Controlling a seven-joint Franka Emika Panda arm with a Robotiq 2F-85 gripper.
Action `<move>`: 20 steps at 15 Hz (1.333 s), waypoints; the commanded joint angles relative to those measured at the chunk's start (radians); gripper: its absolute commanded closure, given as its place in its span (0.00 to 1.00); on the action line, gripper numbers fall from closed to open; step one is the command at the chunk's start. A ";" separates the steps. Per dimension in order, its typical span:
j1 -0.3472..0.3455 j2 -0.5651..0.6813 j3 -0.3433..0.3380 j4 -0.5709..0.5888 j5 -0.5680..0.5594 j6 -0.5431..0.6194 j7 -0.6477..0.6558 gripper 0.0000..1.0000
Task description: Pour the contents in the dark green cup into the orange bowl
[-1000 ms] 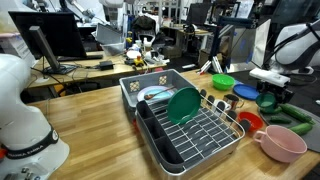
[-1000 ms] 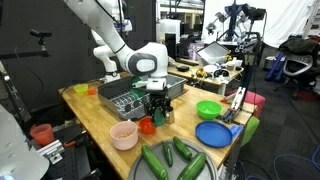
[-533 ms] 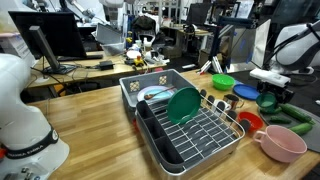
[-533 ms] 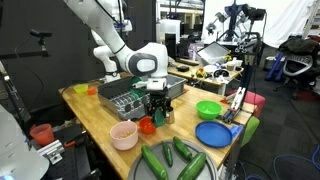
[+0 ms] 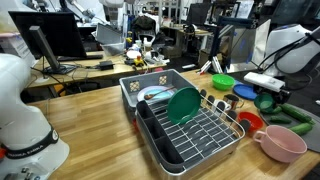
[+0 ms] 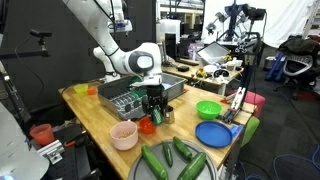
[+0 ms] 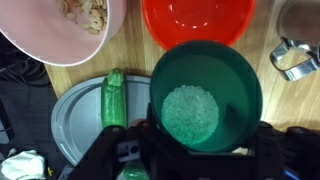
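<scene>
The dark green cup (image 7: 205, 95) fills the middle of the wrist view, upright, with pale clear grains in its bottom. My gripper (image 7: 205, 150) is shut on the cup, one dark finger on each side of it. The orange bowl (image 7: 197, 20) lies just beyond the cup's rim and looks empty. In both exterior views the cup (image 5: 268, 101) (image 6: 155, 112) hangs in the gripper (image 5: 265, 92) (image 6: 154, 105) just above the table, beside the orange bowl (image 5: 250, 121) (image 6: 147, 125).
A pink bowl (image 7: 60, 25) (image 6: 123, 134) with pale bits stands next to the orange bowl. A grey plate (image 7: 80, 120) holds cucumbers (image 7: 113, 100). A dish rack (image 5: 190, 130) with a teal plate (image 5: 183, 105), a lime bowl (image 6: 208, 109) and a blue dish (image 6: 215, 133) stand nearby.
The arm has barely moved, and the cup is no closer to the orange bowl. The grip has not changed.
</scene>
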 commanded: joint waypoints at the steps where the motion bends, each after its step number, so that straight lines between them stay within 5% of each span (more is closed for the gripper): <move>1: 0.018 -0.014 0.013 -0.016 -0.067 -0.035 0.068 0.55; 5: 0.059 -0.019 0.014 -0.018 -0.148 -0.111 0.193 0.55; 7: 0.025 -0.003 0.048 -0.010 -0.138 -0.089 0.175 0.55; 8: 0.027 -0.002 0.052 -0.010 -0.144 -0.092 0.185 0.30; 13: 0.022 -0.001 0.053 -0.009 -0.143 -0.091 0.184 0.30; 14: 0.022 -0.001 0.053 -0.009 -0.143 -0.091 0.184 0.55; 20: 0.065 0.005 0.045 0.022 -0.272 -0.212 0.321 0.55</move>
